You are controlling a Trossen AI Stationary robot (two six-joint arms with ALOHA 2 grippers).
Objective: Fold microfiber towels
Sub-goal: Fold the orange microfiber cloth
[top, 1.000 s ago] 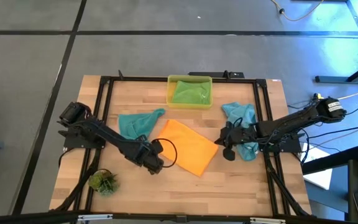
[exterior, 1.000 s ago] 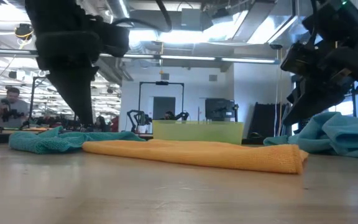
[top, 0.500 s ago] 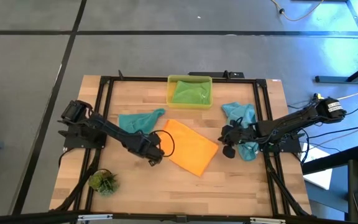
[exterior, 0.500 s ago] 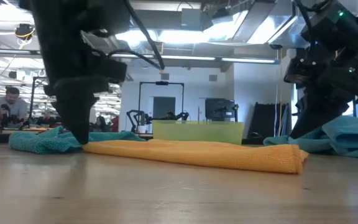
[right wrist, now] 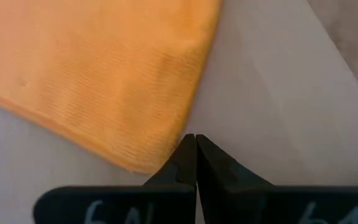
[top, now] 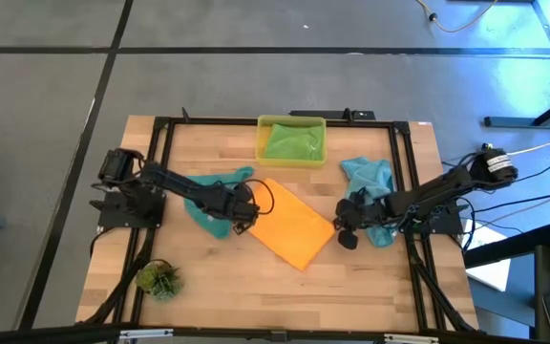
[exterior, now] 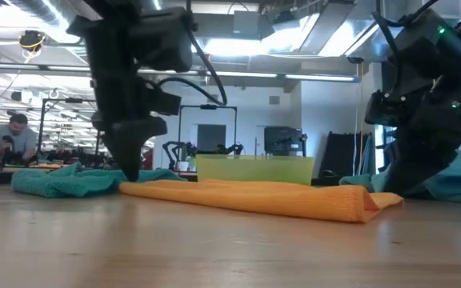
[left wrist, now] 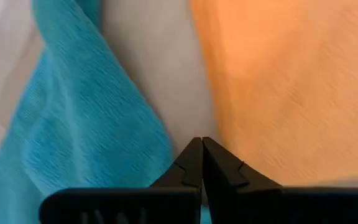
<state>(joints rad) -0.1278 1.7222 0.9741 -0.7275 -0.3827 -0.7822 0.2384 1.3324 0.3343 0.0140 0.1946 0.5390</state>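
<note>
High view shows the orange towel [top: 290, 225] at the table middle. Left gripper [top: 243, 209] is shut and empty at its left edge, beside one teal towel [top: 209, 191]. Right gripper [top: 344, 227] is shut, empty, at its right corner, by another teal towel [top: 370, 178]. Green towel [top: 292, 143] lies in the far yellow bin [top: 263, 122].

The folded orange microfiber towel [top: 289, 225] looks soft, finely ribbed and matt; the pale butcher-block wooden table [top: 370, 287] seems smooth; the translucent yellow plastic bin [top: 262, 141] looks slightly glossy.
</note>
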